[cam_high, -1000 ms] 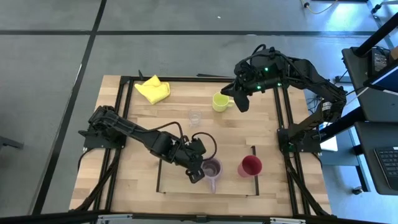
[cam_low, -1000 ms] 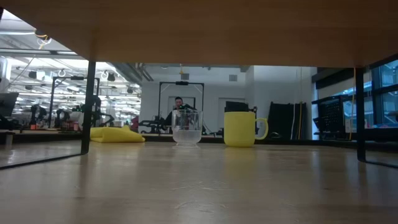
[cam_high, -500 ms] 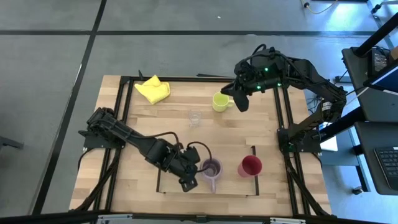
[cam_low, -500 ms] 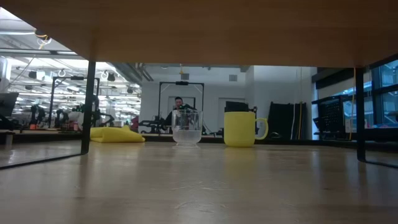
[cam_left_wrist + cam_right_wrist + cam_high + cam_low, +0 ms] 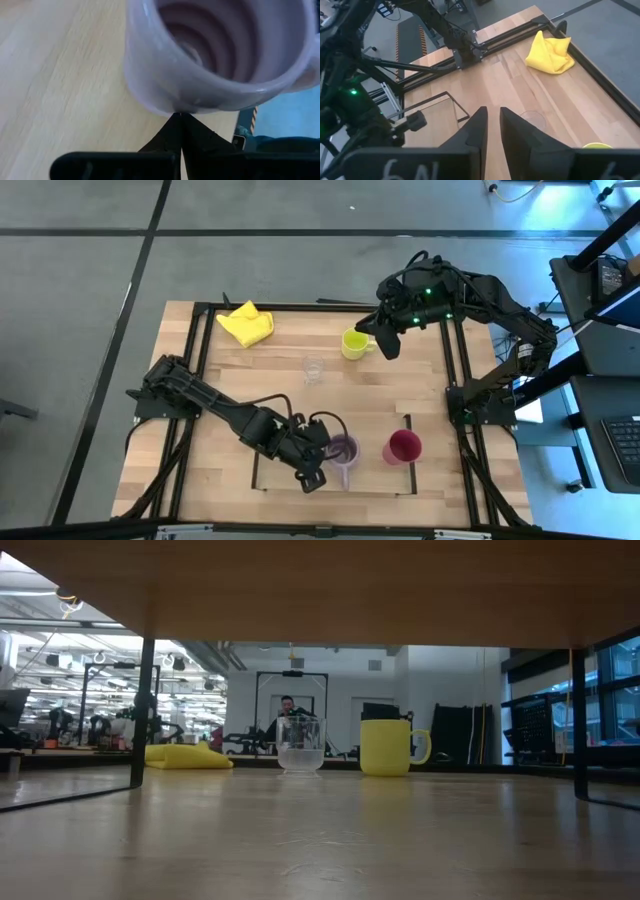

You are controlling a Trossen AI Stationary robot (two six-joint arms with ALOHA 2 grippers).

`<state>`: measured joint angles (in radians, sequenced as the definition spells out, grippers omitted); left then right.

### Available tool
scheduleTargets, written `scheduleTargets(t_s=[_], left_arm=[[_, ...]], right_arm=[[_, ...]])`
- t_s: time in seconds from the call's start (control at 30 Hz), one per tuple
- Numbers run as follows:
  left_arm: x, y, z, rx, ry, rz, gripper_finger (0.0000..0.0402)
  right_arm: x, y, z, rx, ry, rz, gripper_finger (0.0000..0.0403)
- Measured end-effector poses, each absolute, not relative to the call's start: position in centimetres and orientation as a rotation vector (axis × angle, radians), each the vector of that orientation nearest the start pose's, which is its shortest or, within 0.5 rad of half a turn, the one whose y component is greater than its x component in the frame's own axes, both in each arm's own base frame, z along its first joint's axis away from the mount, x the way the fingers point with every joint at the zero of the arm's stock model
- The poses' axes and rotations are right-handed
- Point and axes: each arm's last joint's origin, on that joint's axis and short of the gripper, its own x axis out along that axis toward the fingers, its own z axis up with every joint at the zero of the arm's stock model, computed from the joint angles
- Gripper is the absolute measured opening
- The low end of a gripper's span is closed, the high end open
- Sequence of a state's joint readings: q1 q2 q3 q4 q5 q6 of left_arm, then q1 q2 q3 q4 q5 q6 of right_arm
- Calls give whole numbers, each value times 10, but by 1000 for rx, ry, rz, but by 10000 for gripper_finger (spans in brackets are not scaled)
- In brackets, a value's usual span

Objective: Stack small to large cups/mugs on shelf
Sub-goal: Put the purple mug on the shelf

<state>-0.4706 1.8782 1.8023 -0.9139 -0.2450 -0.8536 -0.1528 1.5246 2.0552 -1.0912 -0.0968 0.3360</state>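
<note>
Yellow cloth (image 5: pixel 246 323) lies at table's (image 5: pixel 450 480) far-left corner.

- From above, even, soft overhead light falls on the pale wooden worktop (image 5: pixel 230 395); shadows beneath the dark arms are faint and short.
- At table height, the underside of a wooden board (image 5: pixel 320 590) fills the top in dim brown shade, while the room behind is bright, with a cool bluish window glow at the right edge.
- The nearest stretch of worktop there is out of focus.
- The pale purple ceramic mug (image 5: pixel 220 55) is blurred from closeness, with soft glare on its rim.
</note>
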Motion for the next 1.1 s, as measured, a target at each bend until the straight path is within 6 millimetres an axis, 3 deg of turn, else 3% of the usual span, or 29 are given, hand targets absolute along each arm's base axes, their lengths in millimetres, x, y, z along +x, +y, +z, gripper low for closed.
scheduleTargets(t_s=[0.13, 0.73, 1.1], left_arm=[[365, -177, 309, -419, 945, 193, 1], [381, -164, 317, -420, 846, 137, 1], [391, -170, 300, -411, 882, 101, 2]], right_arm=[[268, -38, 492, 397, 543, -145, 53], [268, -38, 492, 418, 543, -149, 53], [268, -38, 492, 418, 542, -150, 53]])
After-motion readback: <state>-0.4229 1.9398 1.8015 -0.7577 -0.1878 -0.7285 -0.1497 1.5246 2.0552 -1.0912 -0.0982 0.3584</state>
